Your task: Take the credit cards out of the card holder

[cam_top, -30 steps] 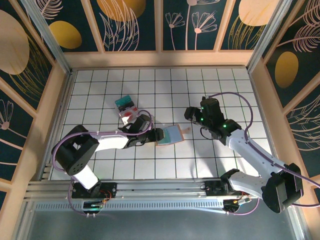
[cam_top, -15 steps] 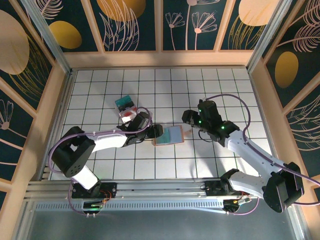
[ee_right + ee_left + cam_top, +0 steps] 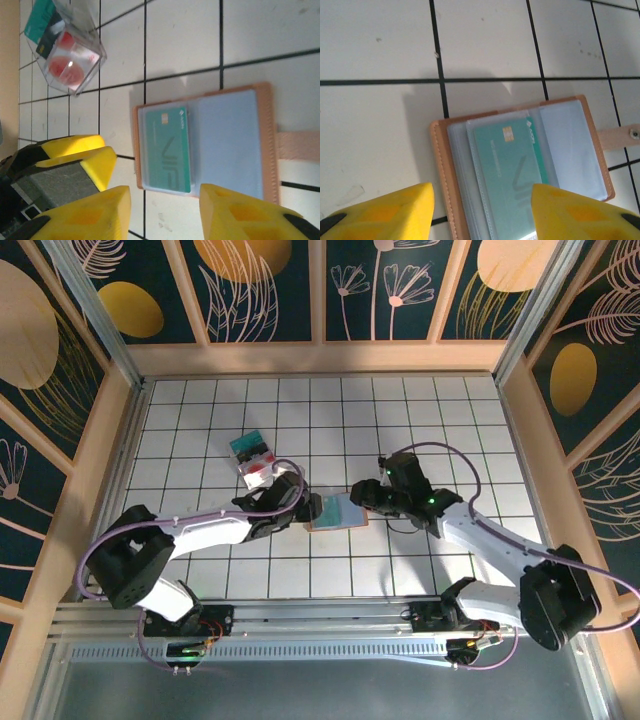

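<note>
Card holder [image 3: 338, 512] lay open flat at mid-tabletop [image 3: 200, 420], with the green card [image 3: 512, 175] sleeved in its 9 o'clock half. Your left pincer [image 3: 308, 510] stood wide at the 9 o'clock edge, probably to pin the card holder. Your right pincer [image 3: 365, 495], jaws apart and empty, hung at 2 o'clock, likely to draw the card. A second before, your right arm had stood well apart from the card holder, which barely shifted.

A white tabletop [image 3: 450, 420] ruled in black grid lines spreads out, bright and evenly lit, with soft shadows; the light is probably overhead. Pale wooden framing [image 3: 320, 358] rims it. Dark teal wall panels [image 3: 265, 290] rise on three sides, carrying gold discs and pale line-drawn leaves and flowers. Aluminium rails [image 3: 320, 625] run along the near edge.
</note>
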`<state>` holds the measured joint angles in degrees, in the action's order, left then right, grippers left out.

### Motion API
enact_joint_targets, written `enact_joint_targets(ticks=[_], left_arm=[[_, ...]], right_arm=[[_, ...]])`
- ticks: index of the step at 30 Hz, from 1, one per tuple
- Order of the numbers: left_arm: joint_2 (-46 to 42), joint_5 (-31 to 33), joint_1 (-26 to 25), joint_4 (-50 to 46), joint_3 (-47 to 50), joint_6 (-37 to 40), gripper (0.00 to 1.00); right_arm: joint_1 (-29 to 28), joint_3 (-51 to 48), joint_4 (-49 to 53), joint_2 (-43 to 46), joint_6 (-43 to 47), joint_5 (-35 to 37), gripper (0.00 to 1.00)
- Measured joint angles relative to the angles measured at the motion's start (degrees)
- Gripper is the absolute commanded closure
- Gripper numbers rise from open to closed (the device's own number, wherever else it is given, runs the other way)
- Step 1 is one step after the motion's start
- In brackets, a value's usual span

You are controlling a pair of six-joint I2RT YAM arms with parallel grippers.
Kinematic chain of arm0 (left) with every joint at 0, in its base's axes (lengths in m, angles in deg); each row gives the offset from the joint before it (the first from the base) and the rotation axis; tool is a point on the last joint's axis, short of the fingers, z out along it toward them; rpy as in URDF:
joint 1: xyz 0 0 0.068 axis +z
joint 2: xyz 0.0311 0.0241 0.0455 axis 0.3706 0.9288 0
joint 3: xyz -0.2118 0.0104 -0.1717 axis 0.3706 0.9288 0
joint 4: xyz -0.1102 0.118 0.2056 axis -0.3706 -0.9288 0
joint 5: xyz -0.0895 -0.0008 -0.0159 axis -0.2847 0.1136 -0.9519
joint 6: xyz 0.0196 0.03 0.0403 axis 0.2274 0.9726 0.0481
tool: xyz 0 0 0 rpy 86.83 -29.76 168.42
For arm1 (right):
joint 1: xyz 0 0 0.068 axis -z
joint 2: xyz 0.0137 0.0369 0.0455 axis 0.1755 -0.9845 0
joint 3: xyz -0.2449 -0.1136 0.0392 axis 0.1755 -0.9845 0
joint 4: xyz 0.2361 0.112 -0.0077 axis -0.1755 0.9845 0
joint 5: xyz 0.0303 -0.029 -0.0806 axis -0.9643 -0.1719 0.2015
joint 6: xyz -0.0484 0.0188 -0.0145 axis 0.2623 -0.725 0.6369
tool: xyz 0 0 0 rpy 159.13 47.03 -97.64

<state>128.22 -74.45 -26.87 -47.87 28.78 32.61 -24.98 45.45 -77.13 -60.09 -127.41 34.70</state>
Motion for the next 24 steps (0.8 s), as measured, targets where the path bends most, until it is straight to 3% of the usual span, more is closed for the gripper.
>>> enact_joint_targets(ticks=[12, 18, 24], left_arm=[[6.05, 0.00, -0.98, 0.50, 0.00, 0.04, 0.77], [6.49, 0.00, -1.01, 0.57, 0.00, 0.07, 0.81], [6.64, 0.02, -1.01, 0.57, 0.00, 0.07, 0.84]], right_arm=[[-2.89, 0.09, -8.52, -16.00, -0.26, -9.55, 0.70], [-3.17, 0.42, -10.45, -19.69, -0.35, -10.25, 0.79], [-3.17, 0.76, -10.58, -20.79, -0.42, -9.97, 0.80]])
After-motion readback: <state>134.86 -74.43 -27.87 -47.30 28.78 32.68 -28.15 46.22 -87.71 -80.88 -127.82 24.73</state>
